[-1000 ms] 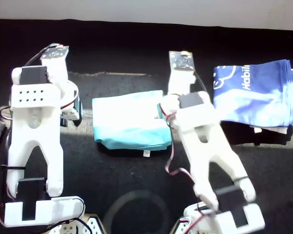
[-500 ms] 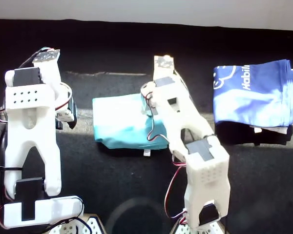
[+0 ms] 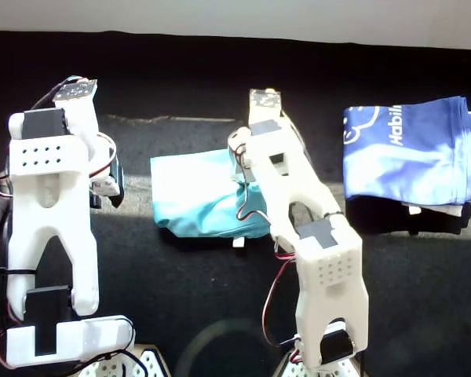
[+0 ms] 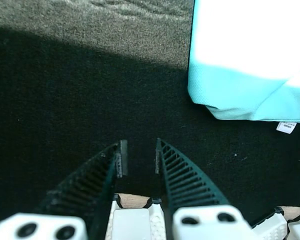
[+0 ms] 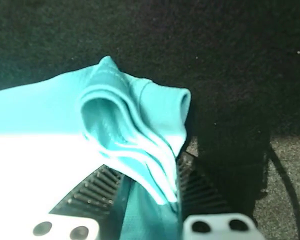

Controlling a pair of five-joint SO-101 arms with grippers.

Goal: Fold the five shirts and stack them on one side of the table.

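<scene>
Teal shirt [image 3: 208, 204], folded, gripped at one edge for the move to the stack.

It lies in the middle of the dark surface [image 3: 188, 78], with the right jaws clamped on a bunched fold of its edge on the stack's side; the right wrist view shows several layers gathered between them. The left jaws hang just beside the opposite edge, a narrow gap between them, holding nothing. A blue shirt [image 3: 408, 153] rests on a black shirt [image 3: 408, 218] at one side of the surface. The pinch probably needs to hold every layer, or the fold will open on lifting. A low, slow carry sideways, with the left jaws staying idle, should land it square on the blue shirt.
</scene>
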